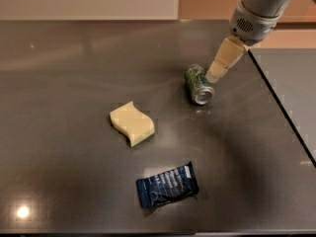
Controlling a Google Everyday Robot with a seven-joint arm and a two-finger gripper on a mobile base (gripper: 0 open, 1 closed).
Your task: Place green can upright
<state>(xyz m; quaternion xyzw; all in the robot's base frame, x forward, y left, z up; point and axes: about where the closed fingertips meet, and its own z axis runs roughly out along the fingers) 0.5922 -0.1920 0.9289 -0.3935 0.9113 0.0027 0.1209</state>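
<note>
Your gripper hangs at about 1 o'clock in the camera view, coming down from the arm at the top right corner. Its pale tip sits just beside the green can, on the can's 2 o'clock side. Whether it is touching the can is hard to make out at this angle. Whether the gripper is wide or narrow you cannot tell from here, and it is holding nothing that you can see.

The green can lies on its side on the dark table, right of centre, with its long axis running roughly from 11 to 5 o'clock. Its shiny silver end faces 5 o'clock, toward the near edge.

As for progress, I judge the task barely begun. The approach is still under way, and the can is not gripped, not lifted and not upright. You have yet to take hold of it, turn it onto one end, set it down and let go.

The can is the only container here. You cannot see whether it is open or what it holds.

Further out, a yellow sponge lies at the can's 8 o'clock, well apart. A dark blue packet lies at its 6 o'clock, near the front edge.
</note>
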